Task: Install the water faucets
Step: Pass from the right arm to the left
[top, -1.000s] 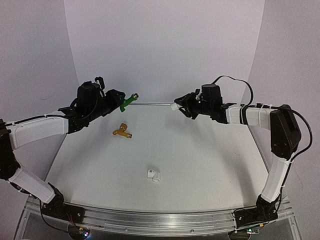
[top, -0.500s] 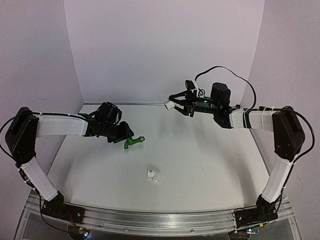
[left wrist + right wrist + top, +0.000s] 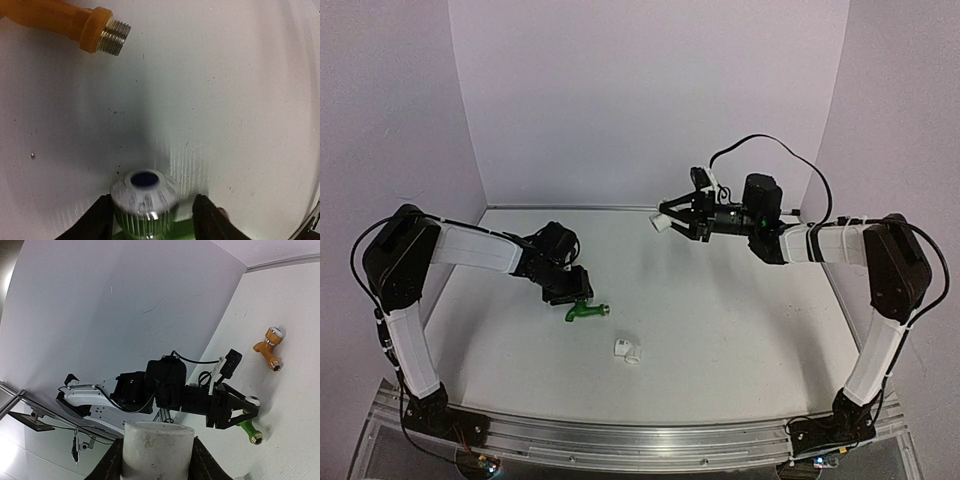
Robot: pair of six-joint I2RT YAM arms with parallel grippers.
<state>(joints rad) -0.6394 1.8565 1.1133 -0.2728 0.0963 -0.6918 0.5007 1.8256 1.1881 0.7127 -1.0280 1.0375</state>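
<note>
Nearest the arm bases, a loose white fitting (image 3: 627,350) is being left lying on the tabletop (image 3: 740,320), apart from both arms. Just beyond it, the green faucet (image 3: 584,312) is being held by the left claw (image 3: 577,297), which is being kept around the round knob. The faucet is low over the tabletop, though contact cannot be told. In the left wrist view its ribbed silver knob (image 3: 145,195) is being held between the fingers.

The orange faucet (image 3: 267,346) is being left on the tabletop near the green one, hidden under the left arm in the top view.

Farthest back, a second white fitting (image 3: 661,221) is being gripped by the right claw (image 3: 672,222) and held well above the tabletop, its open end facing the left arm.

The faucets are being judged light, stiff and smooth, so twisting in a grip is likely. Hold is best taken across the plastic body, clear of the knob, which may spin, with the thread left bare for the fitting.
</note>
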